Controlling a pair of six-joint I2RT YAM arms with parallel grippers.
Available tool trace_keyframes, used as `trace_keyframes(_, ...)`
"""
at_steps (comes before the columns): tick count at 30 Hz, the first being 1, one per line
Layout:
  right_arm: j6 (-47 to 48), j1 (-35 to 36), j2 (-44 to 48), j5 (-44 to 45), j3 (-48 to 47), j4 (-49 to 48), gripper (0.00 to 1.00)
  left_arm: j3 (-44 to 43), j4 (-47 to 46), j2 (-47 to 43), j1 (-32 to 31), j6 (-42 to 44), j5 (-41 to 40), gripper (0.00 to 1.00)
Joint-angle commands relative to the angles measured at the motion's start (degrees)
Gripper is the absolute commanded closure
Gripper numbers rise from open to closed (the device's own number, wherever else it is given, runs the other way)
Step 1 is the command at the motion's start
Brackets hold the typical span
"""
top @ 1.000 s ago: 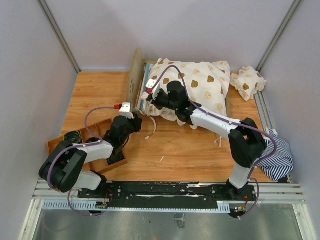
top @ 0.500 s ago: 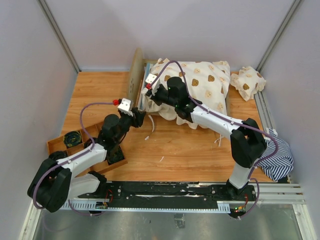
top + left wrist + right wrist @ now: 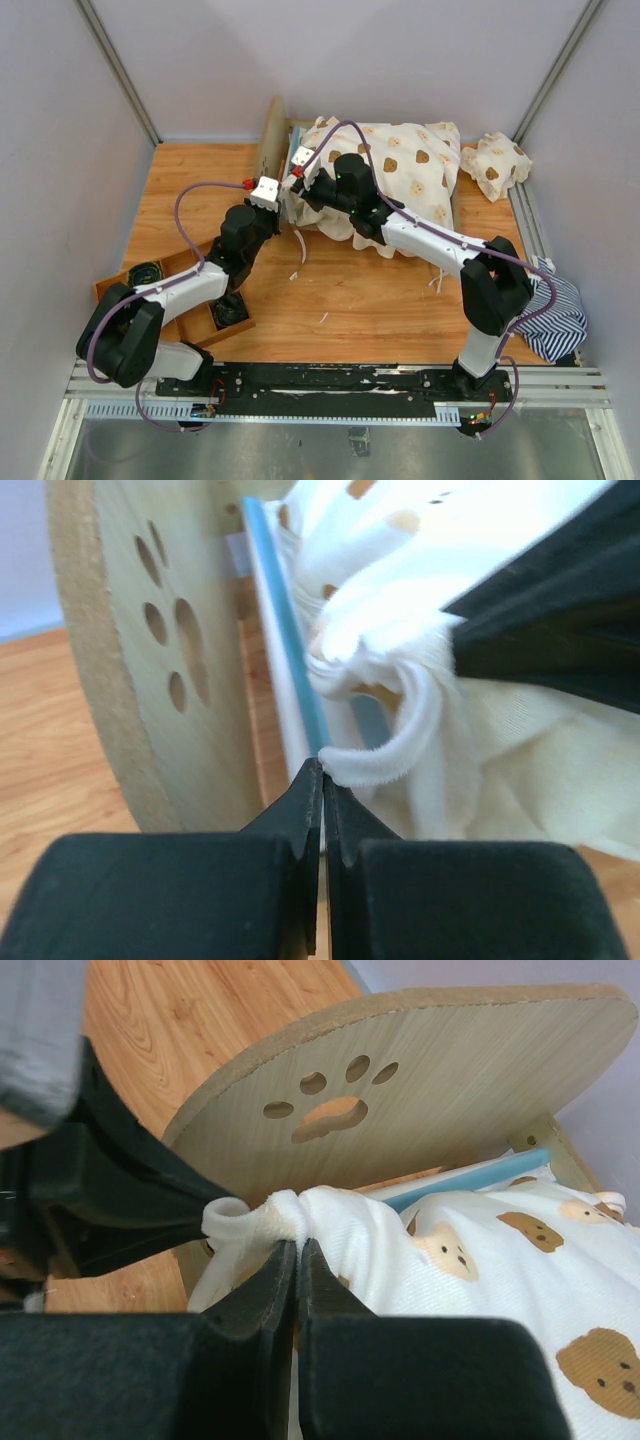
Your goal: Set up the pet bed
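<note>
Left claw, right claw pinch cover by pet bed.

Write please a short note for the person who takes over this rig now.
Left hand: shut on the white tie loop, beside the headboard.
Right hand: shut on the bear-print cover at its gathered corner.
Pet bed: far side, cover draped over it; pillow lies apart, at its right.
Left to do: seat this corner, probably add the pillow.
</note>
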State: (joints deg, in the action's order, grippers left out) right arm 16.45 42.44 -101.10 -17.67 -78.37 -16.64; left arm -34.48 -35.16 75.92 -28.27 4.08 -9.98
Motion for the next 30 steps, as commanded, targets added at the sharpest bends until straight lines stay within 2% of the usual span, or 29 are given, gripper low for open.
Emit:
trace_keyframes(1, -1.24, 0.78, 1.37, -1.72, -0.89, -3.41, 1.0, -2.96, -2.97, 3.43, 0.16, 4.65, -9.0, 1.0)
trace_keyframes(4, -0.99, 0.79, 0.88, -1.6, -0.6, -3.47, 1.0, -3.87, -3.21, 6.05, 0.78, 4.53, -11.81, 1.0)
trace_keyframes(11, -0.37, 0.74, -0.69, -1.15, -0.63, -3.42, 1.0, 0.88, -9.62, 7.77, 1.11, -0.61, -13.55, 0.98)
trace_keyframes(13, -0.05, 0.75, -1.05, -0.38, -1.09, -3.23, 1.0, 1.32, -8.47, 6.17, 1.11, -2.43, -12.42, 0.89)
trace_keyframes(17, -0.02, 0.33, -2.57, 1.14, -3.01, -2.31, 1.0, 3.35, -2.67, -1.3, 1.11, -8.85, -6.22, 0.62)
trace_keyframes(19, -0.14, 0.15, -3.27, 1.15, -3.52, -2.15, 1.0, 5.19, 0.01, -4.83, 1.12, -12.45, -4.4, 0.57)
trace_keyframes(23, 1.47, 0.15, -3.75, -1.26, -2.32, -2.04, 0.99, 7.37, 6.71, -10.1, 1.11, -20.76, -4.91, 0.52)
trace_keyframes(27, 5.69, 0.13, -2.53, -3.28, -0.11, -1.24, 0.79, 4.76, 14.97, -11.3, 1.62, -24.23, -7.06, 0.49)
trace_keyframes(30, 10.32, 0.16, -0.04, -4.08, 0.63, 2.81, 0.6, 2.66, 19.75, -10.51, 5.47, -26.66, -2.6, 0.5)
